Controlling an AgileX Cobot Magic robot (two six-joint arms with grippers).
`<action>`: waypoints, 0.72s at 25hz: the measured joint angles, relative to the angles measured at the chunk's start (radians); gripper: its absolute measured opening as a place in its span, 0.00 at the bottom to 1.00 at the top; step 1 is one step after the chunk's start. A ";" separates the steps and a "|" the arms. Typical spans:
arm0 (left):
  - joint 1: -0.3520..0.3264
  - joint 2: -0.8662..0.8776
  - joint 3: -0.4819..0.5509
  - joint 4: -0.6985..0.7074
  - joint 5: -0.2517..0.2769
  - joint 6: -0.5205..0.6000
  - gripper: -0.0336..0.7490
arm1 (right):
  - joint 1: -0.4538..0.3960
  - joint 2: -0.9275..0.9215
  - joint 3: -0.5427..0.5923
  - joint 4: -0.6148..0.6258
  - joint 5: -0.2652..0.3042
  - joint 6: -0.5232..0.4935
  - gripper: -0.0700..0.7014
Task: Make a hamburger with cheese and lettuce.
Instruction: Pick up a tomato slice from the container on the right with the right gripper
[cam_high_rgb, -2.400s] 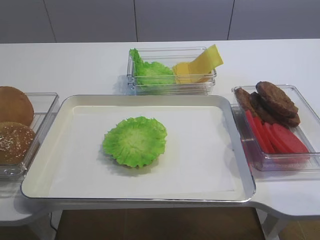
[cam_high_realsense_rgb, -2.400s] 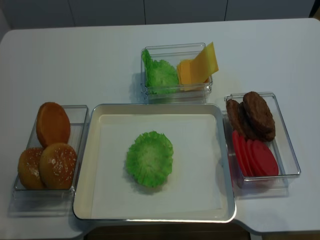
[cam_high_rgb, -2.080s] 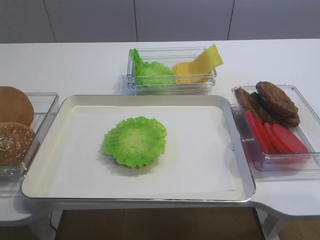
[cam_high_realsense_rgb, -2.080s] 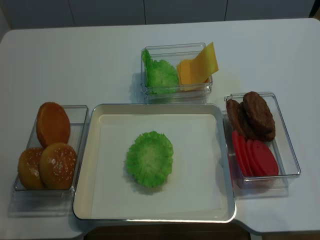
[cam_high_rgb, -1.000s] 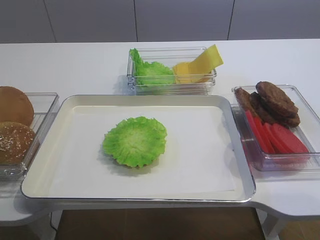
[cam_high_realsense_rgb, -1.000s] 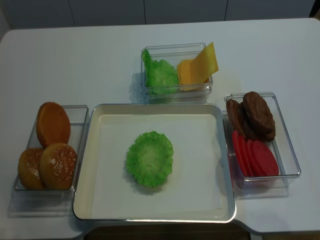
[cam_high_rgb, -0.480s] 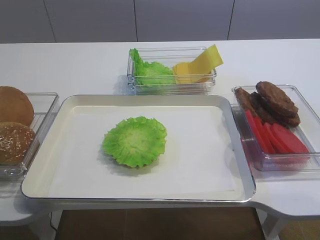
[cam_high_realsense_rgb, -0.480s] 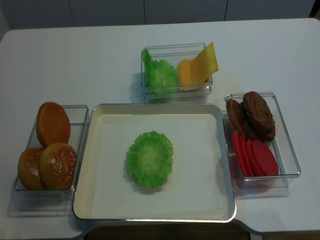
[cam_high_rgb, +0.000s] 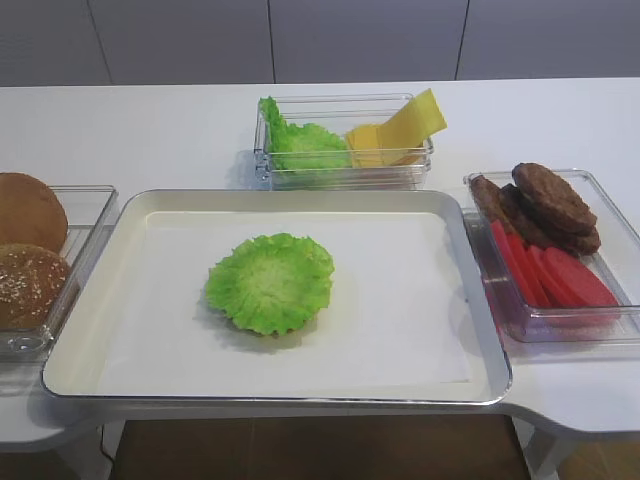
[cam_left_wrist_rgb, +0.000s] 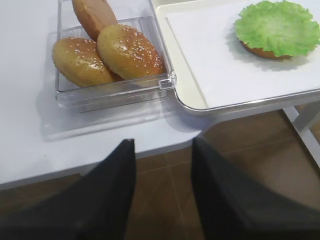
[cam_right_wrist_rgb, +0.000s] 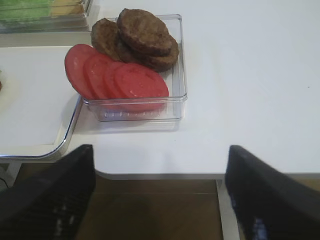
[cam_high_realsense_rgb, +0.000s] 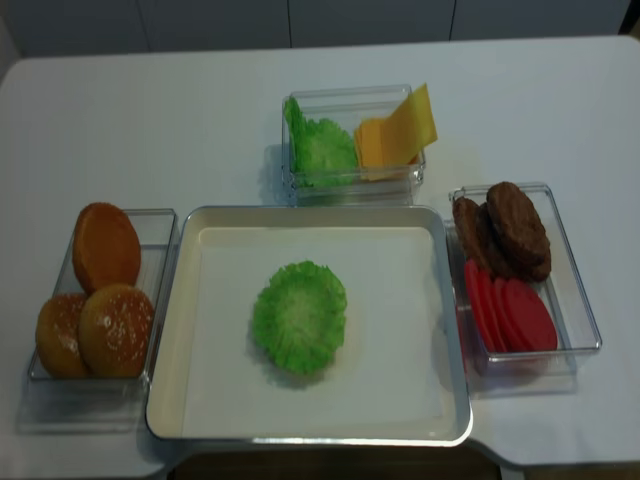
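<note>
My right gripper (cam_right_wrist_rgb: 157, 195) hangs back off the near edge of the table (cam_high_rgb: 150, 130), its two dark fingers (cam_right_wrist_rgb: 47, 192) spread wide apart with nothing between them. Ahead of it sits a clear box (cam_right_wrist_rgb: 177, 65) holding red tomato slices (cam_right_wrist_rgb: 117, 75) at the front and dark brown patties (cam_right_wrist_rgb: 140, 35) stacked behind them.

My left gripper (cam_left_wrist_rgb: 162, 195) also sits low, short of the table edge, its fingers (cam_left_wrist_rgb: 107, 200) apart by a narrow gap and holding nothing. Just beyond it is another clear box (cam_left_wrist_rgb: 65, 95) with three buns (cam_left_wrist_rgb: 127, 50), two of them seeded.

The hamburger (cam_high_rgb: 270, 282) so far is a ruffled green lettuce (cam_high_realsense_rgb: 299, 317) leaf lying flat near the middle of the white tray (cam_high_rgb: 130, 215); from my left wrist view a brown edge peeks out from under the leaf, touching the tray liner. Neither of my grippers is anywhere near it.

The cheese (cam_high_rgb: 400, 130) is in the clear box (cam_high_rgb: 345, 175) at the far side of the table, beyond the tray: yellow-orange slices in the right half, one leaning up and sticking out over the rim. More lettuce leaves (cam_high_rgb: 300, 145) fill the left half of that same box, right beside the cheese.

The bun box stands just left of the tray, the tomato and patty box just right of it.
</note>
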 joint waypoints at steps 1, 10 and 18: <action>0.000 0.000 0.000 0.000 0.000 0.000 0.40 | 0.000 0.000 0.000 0.000 0.000 0.000 0.95; 0.000 0.000 0.000 0.000 0.000 0.000 0.40 | 0.000 0.000 0.000 0.000 0.000 0.000 0.93; 0.000 0.000 0.000 0.000 0.000 0.000 0.40 | -0.002 0.170 -0.093 0.017 0.000 0.000 0.81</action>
